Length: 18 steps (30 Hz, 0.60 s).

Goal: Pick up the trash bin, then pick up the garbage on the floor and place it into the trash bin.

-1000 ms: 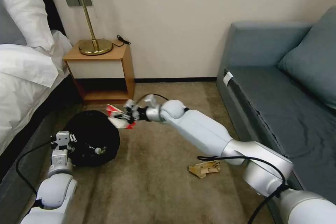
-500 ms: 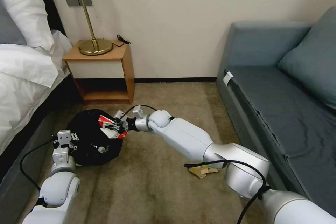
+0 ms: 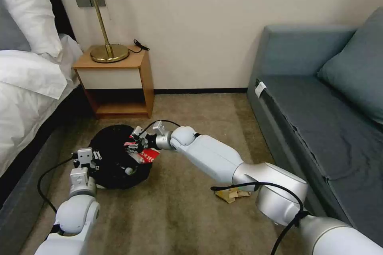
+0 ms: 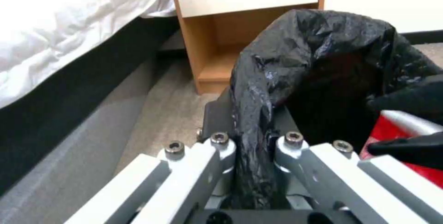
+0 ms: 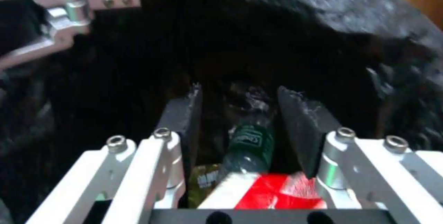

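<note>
A nightstand stands behind the trash bin, the bed to my left and a sofa on my right. My left gripper is clamped on the bin's bagged rim. My right gripper hovers over its mouth, fingers parted around the red-and-white scrap. Inside, the green-label bottle lies lengthwise. A tan scrap lies on the carpet

Bedroom, hotel-like: bed with white linen and pillow, wooden nightstand carrying brass lamp, grey-blue sofa, beige carpet.
</note>
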Motion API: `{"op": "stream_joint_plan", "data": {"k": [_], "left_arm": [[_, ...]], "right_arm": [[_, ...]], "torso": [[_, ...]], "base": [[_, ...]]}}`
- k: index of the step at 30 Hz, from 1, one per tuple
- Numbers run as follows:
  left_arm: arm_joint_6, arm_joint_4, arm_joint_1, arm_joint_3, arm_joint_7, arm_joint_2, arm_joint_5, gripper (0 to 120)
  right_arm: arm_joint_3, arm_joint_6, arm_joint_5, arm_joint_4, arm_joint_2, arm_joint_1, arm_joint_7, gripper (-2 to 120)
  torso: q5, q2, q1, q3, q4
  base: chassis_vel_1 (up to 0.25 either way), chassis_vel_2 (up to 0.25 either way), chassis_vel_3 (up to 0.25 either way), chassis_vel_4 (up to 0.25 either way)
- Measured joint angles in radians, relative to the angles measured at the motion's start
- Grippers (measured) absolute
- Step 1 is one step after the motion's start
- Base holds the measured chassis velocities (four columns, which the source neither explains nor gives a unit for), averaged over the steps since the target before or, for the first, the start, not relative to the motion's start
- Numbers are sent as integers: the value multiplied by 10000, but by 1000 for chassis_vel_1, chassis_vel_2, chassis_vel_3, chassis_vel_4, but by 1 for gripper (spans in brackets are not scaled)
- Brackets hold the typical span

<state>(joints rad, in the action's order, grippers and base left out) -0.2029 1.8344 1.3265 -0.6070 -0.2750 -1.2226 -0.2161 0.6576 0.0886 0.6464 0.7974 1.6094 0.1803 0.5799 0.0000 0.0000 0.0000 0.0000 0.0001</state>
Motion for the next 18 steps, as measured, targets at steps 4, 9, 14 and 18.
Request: {"op": "stream_joint_plan", "data": {"k": [4,9,14,18], "left_arm": [[-12,-13,-75,20,-36,-69,-257,4],[-16,-82,-119,-59,-117,-112,-306,4],[18,-142,-49,-217,-195,14,-226,4],[53,-102,29,-286,-196,97,-183,4]], "right_arm": [[28,26,33,250,-4,5,-108,47],[466,363,759,1464,-82,-302,-569,67],[1117,702,1576,2646,-1318,-652,-928,82],[1545,912,1954,3834,-2880,-745,-1250,97]], "torso": [[0,0,0,0,-2],[2,0,-1,0,4],[1,0,0,0,7],[4,0,0,-1,-9]], "base": [[0,0,0,0],[0,0,0,0],[0,0,0,0],[0,0,0,0]]}}
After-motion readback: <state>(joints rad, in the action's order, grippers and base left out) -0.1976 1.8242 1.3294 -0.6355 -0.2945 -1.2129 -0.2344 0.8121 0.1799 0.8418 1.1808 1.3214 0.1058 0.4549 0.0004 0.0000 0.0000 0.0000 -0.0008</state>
